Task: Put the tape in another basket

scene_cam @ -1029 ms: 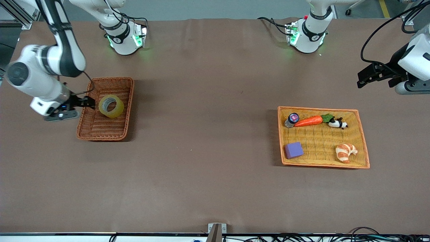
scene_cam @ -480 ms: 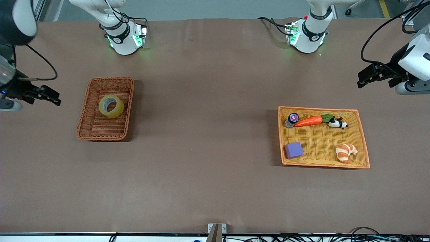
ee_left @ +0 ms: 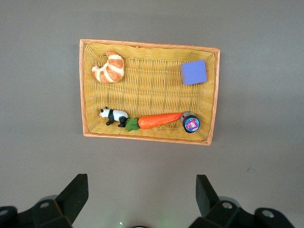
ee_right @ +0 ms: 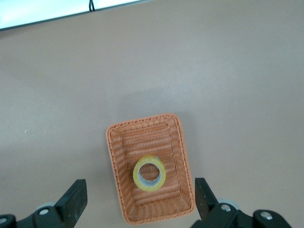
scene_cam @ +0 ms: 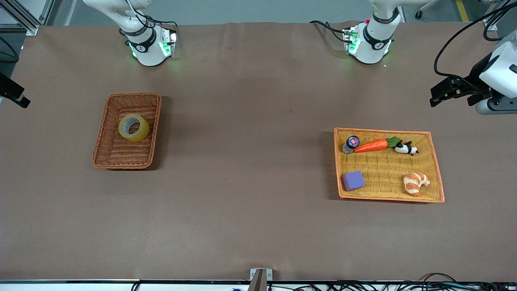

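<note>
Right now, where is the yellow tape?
The tape lies inside the dark wicker basket toward the right arm's end of the table, near the basket's middle, with no gripper touching it.

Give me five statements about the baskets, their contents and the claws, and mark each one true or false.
1. The tape lies in the dark basket. True.
2. The right claw grips the tape. False: it is open, high over the basket.
3. The croissant lies in the yellow tray. True.
4. The purple block touches the carrot. False: they lie apart.
5. The left claw is shut. False: it is open.
</note>
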{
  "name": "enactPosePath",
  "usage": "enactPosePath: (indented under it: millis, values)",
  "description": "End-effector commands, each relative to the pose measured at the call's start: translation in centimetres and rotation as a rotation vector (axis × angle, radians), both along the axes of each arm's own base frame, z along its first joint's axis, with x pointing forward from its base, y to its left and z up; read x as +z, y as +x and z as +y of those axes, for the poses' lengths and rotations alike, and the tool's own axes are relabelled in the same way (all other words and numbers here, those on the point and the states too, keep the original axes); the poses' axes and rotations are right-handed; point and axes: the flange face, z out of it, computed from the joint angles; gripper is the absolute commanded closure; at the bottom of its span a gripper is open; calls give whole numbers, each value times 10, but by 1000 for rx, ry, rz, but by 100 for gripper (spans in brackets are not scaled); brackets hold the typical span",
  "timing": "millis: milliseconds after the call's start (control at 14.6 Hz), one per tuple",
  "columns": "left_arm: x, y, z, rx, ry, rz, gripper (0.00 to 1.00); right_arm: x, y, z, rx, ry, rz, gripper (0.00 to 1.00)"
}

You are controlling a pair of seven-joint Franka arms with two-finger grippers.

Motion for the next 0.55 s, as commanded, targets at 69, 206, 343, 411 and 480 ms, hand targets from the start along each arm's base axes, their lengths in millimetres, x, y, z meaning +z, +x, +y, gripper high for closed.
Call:
enactPosePath:
  millis: [69, 206, 343, 411, 480]
  values:
    - [2, 2, 3, -38, -16, -8, 0, -8, 1, -2, -25, 34, 64, 0]
    - [2, 2, 3, -42, -10, -9, 0, -11, 2, 1, -16, 39, 71, 0]
    - [2, 1, 2, -45, -10, -9, 0, -12, 2, 5, -6, 39, 71, 0]
    - [2, 2, 1, -45, -8, -7, 0, -12, 2, 5, -4, 38, 70, 0]
    - [1, 2, 1, -47, -8, -7, 0, -12, 2, 5, -4, 38, 70, 0]
